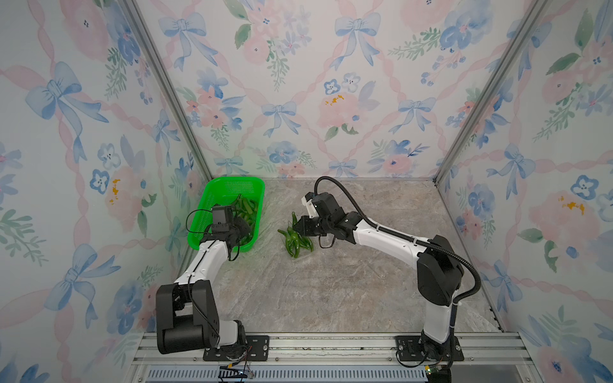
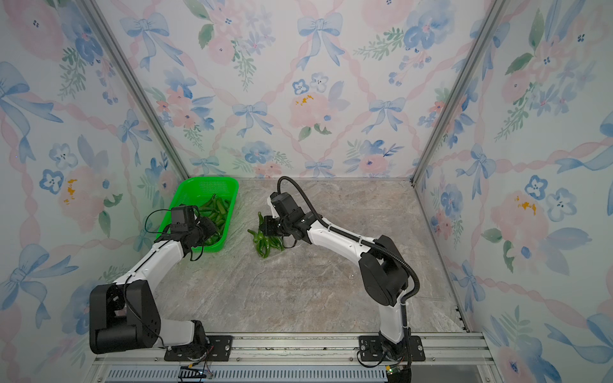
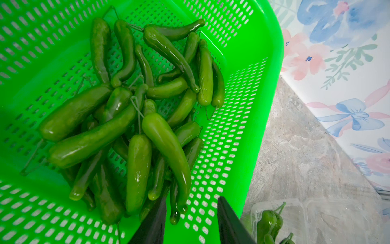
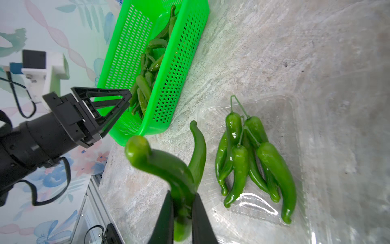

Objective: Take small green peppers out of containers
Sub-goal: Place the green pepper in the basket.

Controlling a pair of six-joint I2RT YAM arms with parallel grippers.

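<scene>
The right gripper (image 4: 182,211) pinches two peppers (image 4: 168,166) beside the clear box (image 4: 295,118) (more lie inside), probably bound for the basket (image 3: 253,105), where the left gripper (image 3: 191,224) hangs half-open, empty.

In both top views the basket (image 1: 232,184) sits left of centre on the tabletop (image 1: 331,291), its far end at the foot of the back wall (image 1: 298,99), close to the left corner. A heap of chili peppers (image 1: 247,207) lies in it, mostly along its right side. The left gripper (image 3: 192,199) hangs over the basket's near end. Right of the basket, apart from it and near the frame's centre, lies the clamshell container (image 4: 280,118), with a cluster of peppers (image 1: 293,243) in it. The right gripper (image 4: 182,196) is at the cluster's upper edge, two peppers between its jaws. The rail (image 1: 331,345) runs along the frame's bottom, below the tabletop.
</scene>
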